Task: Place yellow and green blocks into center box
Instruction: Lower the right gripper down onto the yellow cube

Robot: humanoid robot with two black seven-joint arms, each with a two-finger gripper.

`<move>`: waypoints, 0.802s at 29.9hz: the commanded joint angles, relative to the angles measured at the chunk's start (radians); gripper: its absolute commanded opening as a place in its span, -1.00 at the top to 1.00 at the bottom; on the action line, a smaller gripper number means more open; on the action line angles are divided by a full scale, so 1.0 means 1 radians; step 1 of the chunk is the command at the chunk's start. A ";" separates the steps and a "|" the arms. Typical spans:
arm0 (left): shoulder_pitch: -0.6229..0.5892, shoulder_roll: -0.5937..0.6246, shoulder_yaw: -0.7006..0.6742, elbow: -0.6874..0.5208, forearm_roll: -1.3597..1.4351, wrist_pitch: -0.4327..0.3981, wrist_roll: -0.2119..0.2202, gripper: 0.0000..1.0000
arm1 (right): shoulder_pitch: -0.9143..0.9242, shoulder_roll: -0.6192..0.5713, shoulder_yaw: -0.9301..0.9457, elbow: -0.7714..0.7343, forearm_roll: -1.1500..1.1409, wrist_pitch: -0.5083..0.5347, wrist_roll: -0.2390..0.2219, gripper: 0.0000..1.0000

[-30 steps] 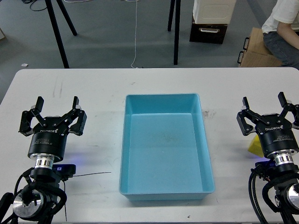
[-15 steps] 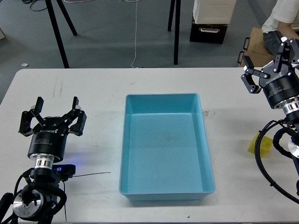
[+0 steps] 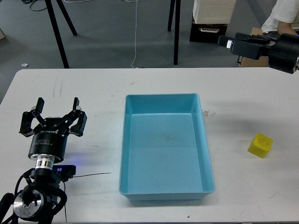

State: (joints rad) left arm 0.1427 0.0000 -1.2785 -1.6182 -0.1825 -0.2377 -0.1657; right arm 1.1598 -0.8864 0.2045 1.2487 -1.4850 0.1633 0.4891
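Observation:
A yellow block (image 3: pixel 260 145) lies on the white table (image 3: pixel 84 88) at the right, apart from the light blue box (image 3: pixel 161 96), which stands in the middle with nothing inside. No green block is in view. My left gripper (image 3: pixel 53 115) is open and empty at the left of the table, well left of the box. My right arm is raised high at the upper right and lies sideways. Its far end (image 3: pixel 229 43) points left above the table's far edge, and its fingers cannot be told apart.
Beyond the table's far edge stand tripod legs (image 3: pixel 58 35), a dark drawer unit (image 3: pixel 208 31), a cardboard box (image 3: pixel 256 51) and a seated person (image 3: pixel 281 14). A thin black cable (image 3: pixel 93 174) lies on the table near my left arm.
My right arm has swung up and back from the table's right side, leaving the yellow block uncovered. The left arm, block and box have not moved.

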 commanded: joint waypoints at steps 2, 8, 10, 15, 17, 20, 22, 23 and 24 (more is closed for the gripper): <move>0.000 0.000 0.001 0.000 0.000 0.000 0.000 -1.00 | 0.132 -0.115 -0.223 0.095 -0.084 0.010 0.000 -0.95; 0.001 0.000 0.002 0.000 0.000 0.000 0.000 -1.00 | 0.135 -0.218 -0.304 0.192 -0.260 0.034 0.000 -0.91; 0.001 0.000 0.004 0.000 0.000 0.000 0.000 -1.00 | 0.132 -0.220 -0.348 0.190 -0.342 0.054 0.000 -0.91; 0.003 0.000 0.004 0.001 0.000 0.000 0.000 -1.00 | 0.120 -0.221 -0.451 0.181 -0.445 0.062 0.000 -0.92; 0.001 0.000 0.004 0.003 0.000 0.000 0.000 -1.00 | 0.113 -0.220 -0.471 0.179 -0.451 0.064 0.000 -0.92; 0.000 0.000 0.004 0.003 0.000 0.000 0.000 -1.00 | 0.106 -0.217 -0.484 0.179 -0.452 0.065 0.000 -0.92; 0.000 0.000 0.004 0.003 0.000 0.000 0.000 -1.00 | 0.092 -0.215 -0.485 0.163 -0.462 0.076 0.000 -0.92; 0.000 0.000 0.004 0.003 0.000 0.000 0.000 -1.00 | 0.081 -0.212 -0.484 0.143 -0.471 0.085 0.000 -0.93; 0.001 0.000 0.004 0.003 0.000 0.000 0.000 -1.00 | 0.075 -0.209 -0.484 0.126 -0.481 0.091 0.000 -0.92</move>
State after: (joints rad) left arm 0.1429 0.0000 -1.2747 -1.6153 -0.1825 -0.2377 -0.1657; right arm 1.2557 -1.1018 -0.2786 1.4146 -1.9441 0.2366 0.4887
